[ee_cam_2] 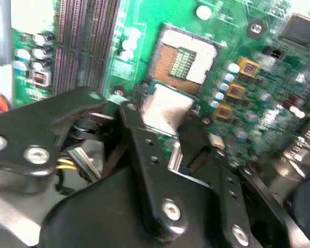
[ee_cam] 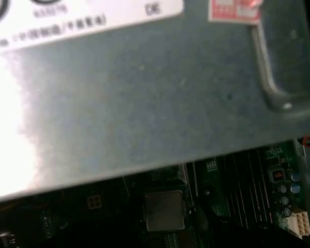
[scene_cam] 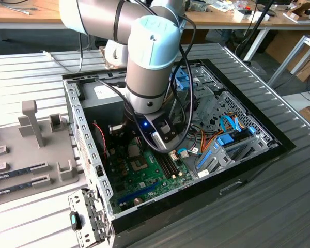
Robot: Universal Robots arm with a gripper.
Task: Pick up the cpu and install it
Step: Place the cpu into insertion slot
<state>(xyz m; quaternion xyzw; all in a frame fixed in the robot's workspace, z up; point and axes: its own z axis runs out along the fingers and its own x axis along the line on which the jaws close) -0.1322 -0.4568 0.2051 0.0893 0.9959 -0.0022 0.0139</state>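
Jaws: clenched on flat square silver-topped cpu point(ee_cam_2: 165, 111)
cpu: above green mobo point(ee_cam_2: 142, 18), beside bare gold-pin socket point(ee_cam_2: 183, 57)

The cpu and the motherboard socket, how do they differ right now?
The cpu has a plain silver top; the socket shows a gold contact grid. The cpu is clamped in the end effector; the socket sits empty on the green motherboard. Both are square.
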